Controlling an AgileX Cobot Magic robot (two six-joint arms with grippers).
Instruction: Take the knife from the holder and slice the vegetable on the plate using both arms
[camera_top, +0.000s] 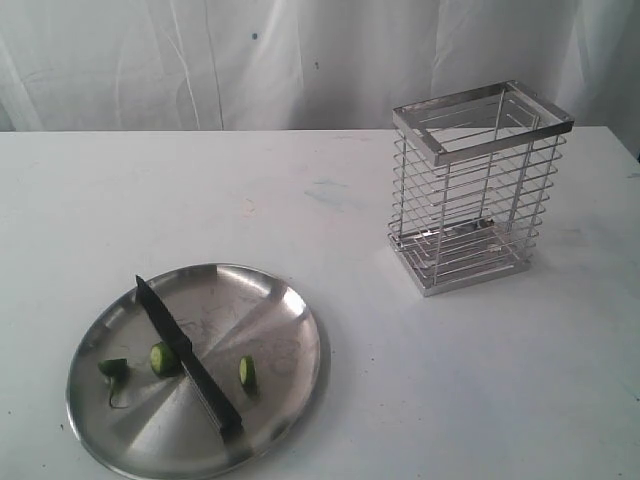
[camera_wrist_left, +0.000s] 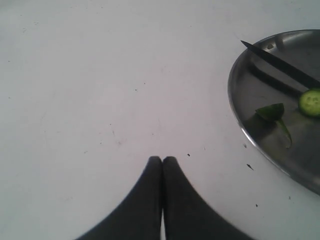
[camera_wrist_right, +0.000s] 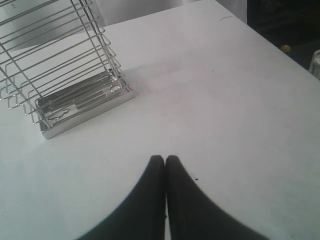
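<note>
Plainly, only the dark tips of each pincer show, and only in the wrist views; the left pincer (camera_wrist_left: 162, 159) is nearly closed, with nothing visible between its tips, over the bare white desk (camera_top: 450, 380) near the plate (camera_top: 300, 310), which that view cuts off at its edge; the right pincer (camera_wrist_right: 165, 158) is closed on nothing, near the holder (camera_top: 480, 190), whose top is cropped there. The knife (camera_top: 185, 355) lies flat and slantwise across the plate, its dark pointed blade reaching the far rim and its black handle toward the near edge. The vegetable (camera_top: 162, 358) lies on the plate in 3 glossy green pieces; 1 sits just beside the blade, 1 is the stem end (camera_top: 112, 368) with a thin curl that is hard to make out, and 1 lies across the knife from them. The plate is round, shallow, scratched steel; the holder is an upright box of shiny wire bars with a flat rim, well apart from the plate.
</note>
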